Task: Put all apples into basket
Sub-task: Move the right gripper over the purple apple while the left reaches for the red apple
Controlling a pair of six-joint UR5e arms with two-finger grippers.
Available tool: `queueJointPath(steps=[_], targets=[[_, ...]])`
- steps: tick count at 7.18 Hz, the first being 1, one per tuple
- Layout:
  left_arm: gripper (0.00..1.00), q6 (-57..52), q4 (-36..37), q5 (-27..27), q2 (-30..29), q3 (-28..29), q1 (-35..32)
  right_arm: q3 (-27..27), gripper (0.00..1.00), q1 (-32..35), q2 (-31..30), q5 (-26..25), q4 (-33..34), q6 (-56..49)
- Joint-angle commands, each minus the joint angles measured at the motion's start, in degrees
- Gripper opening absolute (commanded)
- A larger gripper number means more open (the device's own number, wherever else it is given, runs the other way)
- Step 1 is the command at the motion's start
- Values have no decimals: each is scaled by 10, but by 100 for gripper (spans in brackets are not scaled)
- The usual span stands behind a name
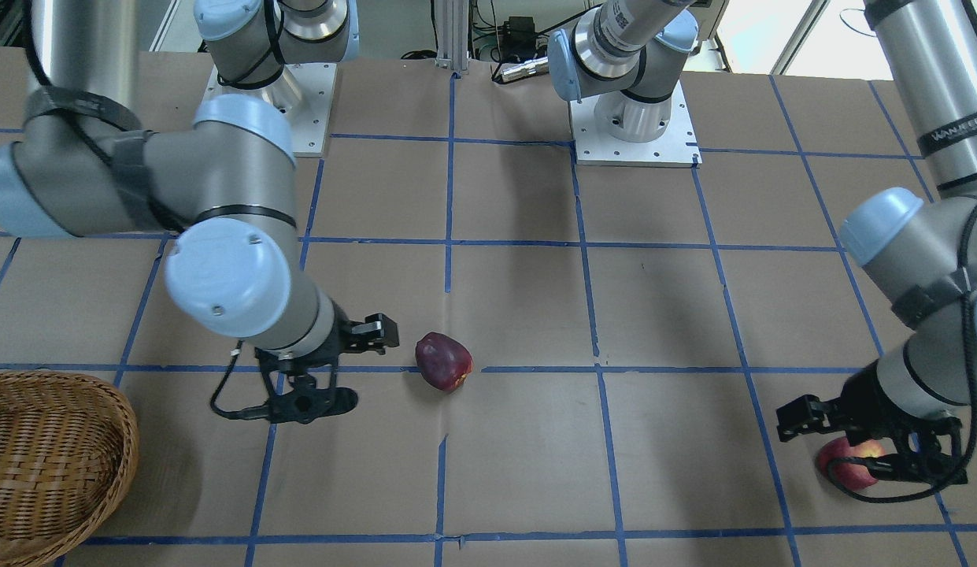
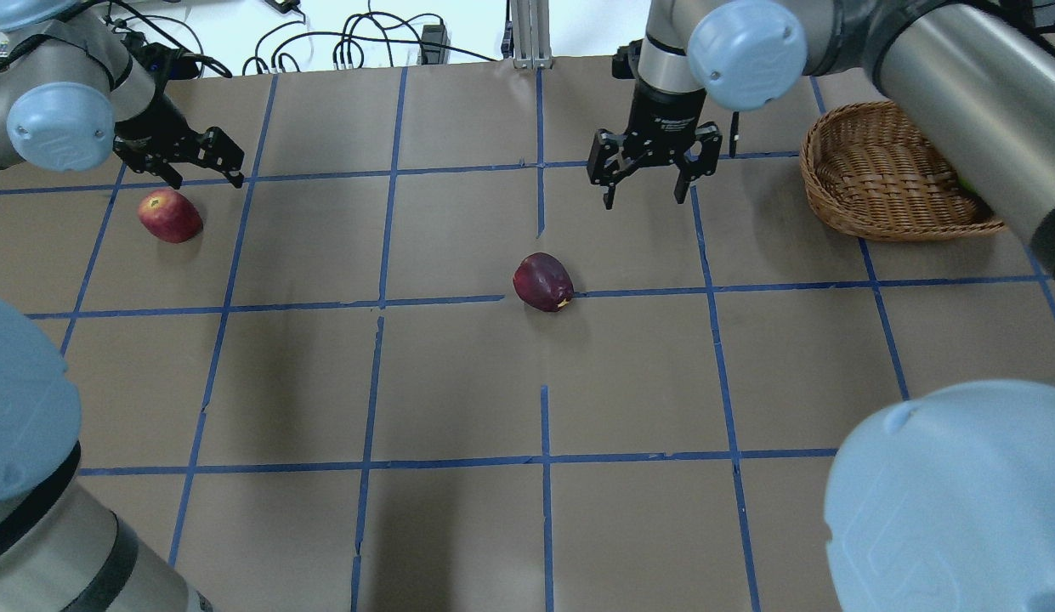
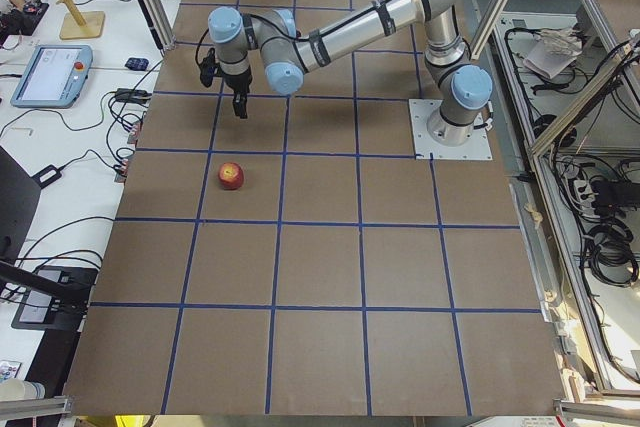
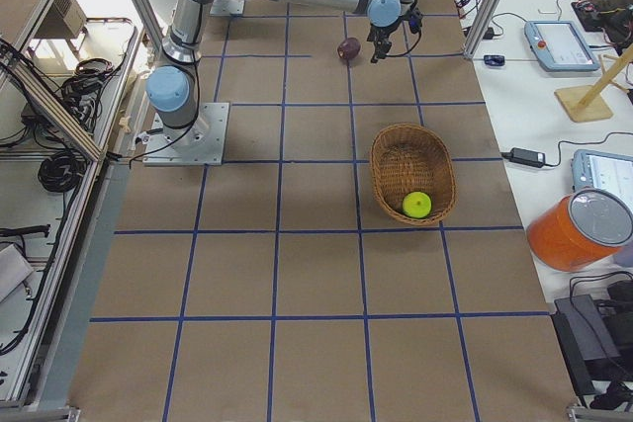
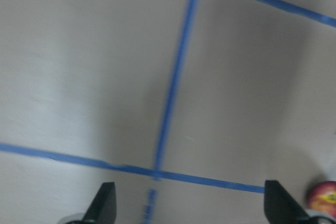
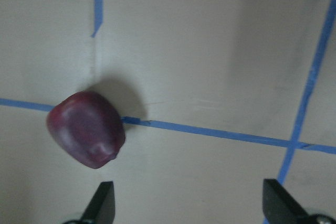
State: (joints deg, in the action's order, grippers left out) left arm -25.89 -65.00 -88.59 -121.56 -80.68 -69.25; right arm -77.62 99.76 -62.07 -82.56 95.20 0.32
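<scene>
The dark maroon apple (image 2: 543, 281) lies mid-table on a blue tape line. My right gripper (image 2: 644, 195) is open and empty, hovering just beyond it; in the right wrist view the apple (image 6: 86, 128) sits left of the open jaws. The red apple (image 2: 170, 216) lies at the far left. My left gripper (image 2: 206, 174) is open and empty beside it; the left wrist view shows the apple (image 5: 324, 195) only at the lower right corner. The lime-green apple (image 4: 416, 205) lies inside the wicker basket (image 2: 893, 174) at the right.
The table is brown paper with a grid of blue tape lines (image 2: 544, 459). The arm bases (image 1: 634, 138) stand at the robot's edge. Side benches hold tablets and an orange tub (image 4: 584, 229) with a grey lid off the table.
</scene>
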Motion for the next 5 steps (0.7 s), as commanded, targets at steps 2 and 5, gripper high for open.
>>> queueJointPath(steps=[2, 5], targets=[[100, -66, 5, -10, -75, 64, 57, -94, 100, 69, 3, 31, 148, 4], [100, -66, 7, -33, -108, 58, 60, -155, 100, 83, 13, 35, 246, 4]])
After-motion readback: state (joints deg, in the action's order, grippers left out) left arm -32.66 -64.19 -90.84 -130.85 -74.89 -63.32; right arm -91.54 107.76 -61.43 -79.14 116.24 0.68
